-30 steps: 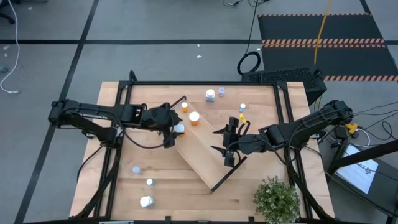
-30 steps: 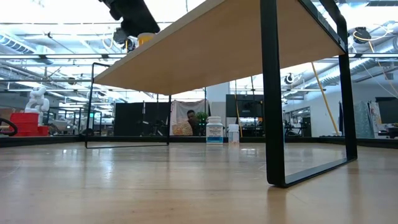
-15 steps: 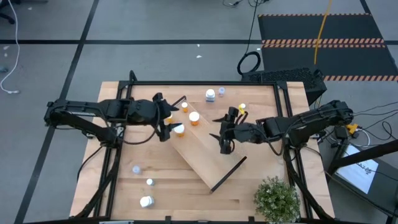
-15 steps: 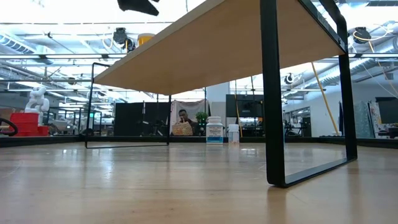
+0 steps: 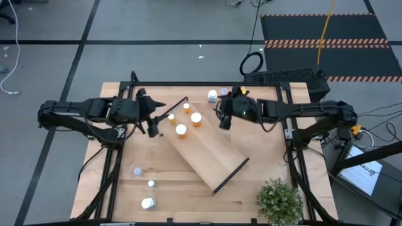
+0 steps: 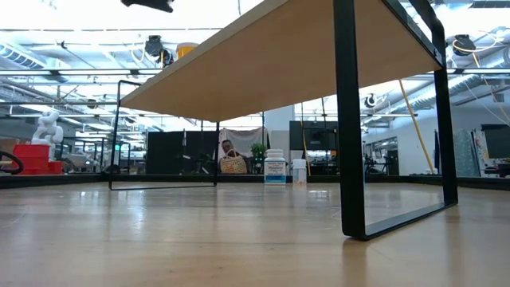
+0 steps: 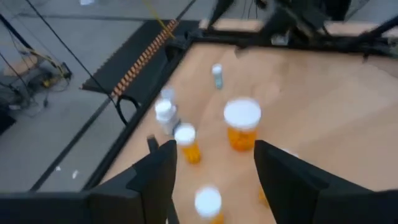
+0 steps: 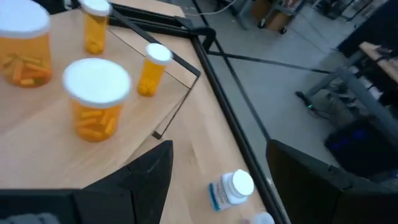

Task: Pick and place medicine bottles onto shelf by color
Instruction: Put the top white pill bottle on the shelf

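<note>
Both claws released, empty: left claw [image 5: 152,119] at shelf's [image 5: 207,155] 10 o'clock; right claw [image 5: 223,117] by clear bottle [image 5: 212,96]. Potted plant [image 5: 279,201] at table's [image 5: 251,94] 5 o'clock corner.

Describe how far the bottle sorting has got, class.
Done: four orange white-capped pill bottles stand at one end of the light-wood shelf board. In hand: nothing; the left hand and right hand are both empty. Left: clear white-capped bottles on the wooden tabletop.

Potted plant [image 5: 279,201] at the near right corner of the wooden desk [image 5: 157,182]. Black mat [image 5: 326,37] with striped edges on the grey floor [image 5: 157,25] beyond, yellow cable [image 5: 325,31] running across it. Coiled black cable [image 5: 252,63] just behind the desk. Seated person [image 6: 227,149] far off in the room.
</note>
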Controlling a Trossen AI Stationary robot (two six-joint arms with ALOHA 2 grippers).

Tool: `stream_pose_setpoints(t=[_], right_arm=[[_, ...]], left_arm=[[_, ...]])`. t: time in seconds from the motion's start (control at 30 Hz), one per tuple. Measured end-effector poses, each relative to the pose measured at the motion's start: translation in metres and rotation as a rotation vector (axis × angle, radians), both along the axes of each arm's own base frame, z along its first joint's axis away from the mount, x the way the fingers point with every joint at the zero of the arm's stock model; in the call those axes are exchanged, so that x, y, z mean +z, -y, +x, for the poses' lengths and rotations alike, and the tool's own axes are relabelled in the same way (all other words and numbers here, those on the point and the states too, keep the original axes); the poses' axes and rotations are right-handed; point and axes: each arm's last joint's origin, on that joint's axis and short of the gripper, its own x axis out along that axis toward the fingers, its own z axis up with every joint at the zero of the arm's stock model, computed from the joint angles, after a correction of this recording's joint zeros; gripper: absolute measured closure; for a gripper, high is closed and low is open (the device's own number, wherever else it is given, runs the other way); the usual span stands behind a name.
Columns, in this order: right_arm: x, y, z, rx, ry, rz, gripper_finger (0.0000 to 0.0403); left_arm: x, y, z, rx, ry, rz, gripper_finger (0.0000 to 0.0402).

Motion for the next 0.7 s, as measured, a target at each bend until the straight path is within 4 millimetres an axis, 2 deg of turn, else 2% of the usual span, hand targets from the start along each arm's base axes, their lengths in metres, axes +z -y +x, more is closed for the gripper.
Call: stream_pose_setpoints(t=[0.2, 0.3, 0.43, 0.57, 0.7], right_arm=[[0.003, 0.044, -0.005, 0.036, 0.046, 0.058, 0.0149], [0.008, 0.070, -0.010, 0.038, 0.102, 0.068, 0.0149], [0.009, 0.105, -0.019, 0.022, 0.185, 0.127, 0.0149], [-0.001, 0.138, -0.026, -0.001, 0.206, 0.191, 0.0149], [-0.022, 0.163, -0.027, 0.004, 0.177, 0.259, 0.0149]], left_arm=[[-0.024, 0.001, -0.019, 0.056, 0.027, -0.035, 0.0197], [-0.035, 0.000, -0.023, 0.088, 0.019, -0.020, 0.0199], [-0.039, -0.001, -0.025, 0.094, 0.019, -0.003, 0.0198], [-0.040, -0.002, -0.024, 0.089, 0.014, 0.009, 0.0199], [-0.038, -0.002, -0.023, 0.073, 0.025, 0.040, 0.0197]])
